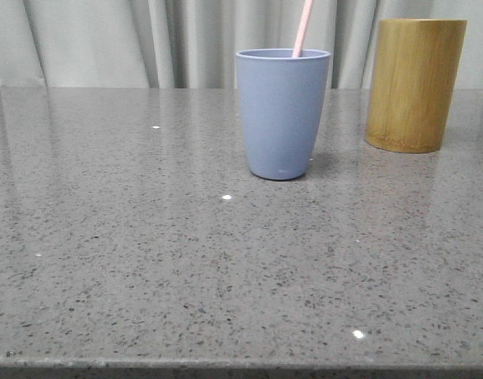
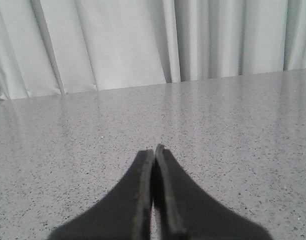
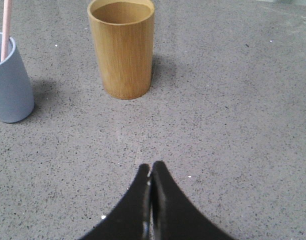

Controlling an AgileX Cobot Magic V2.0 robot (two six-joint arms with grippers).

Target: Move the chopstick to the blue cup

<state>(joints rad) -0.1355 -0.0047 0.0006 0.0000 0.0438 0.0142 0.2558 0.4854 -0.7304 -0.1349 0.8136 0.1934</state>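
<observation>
The blue cup (image 1: 282, 114) stands upright near the middle of the grey table, and the pale pink chopstick (image 1: 303, 28) leans out of its mouth toward the right, its top cut off by the frame edge. The right wrist view has the same blue cup (image 3: 10, 85) with the chopstick (image 3: 6, 29) inside it. My right gripper (image 3: 151, 165) is shut and holds nothing, hovering over bare table well short of both containers. My left gripper (image 2: 154, 149) is also shut and holds nothing, above bare table facing the curtain.
A taller tan bamboo holder (image 1: 413, 84) stands to the right of the cup; its inside looks empty in the right wrist view, holder (image 3: 122, 50). The speckled grey table (image 1: 147, 260) stretches wide in front. A pale curtain (image 1: 107, 39) hangs behind.
</observation>
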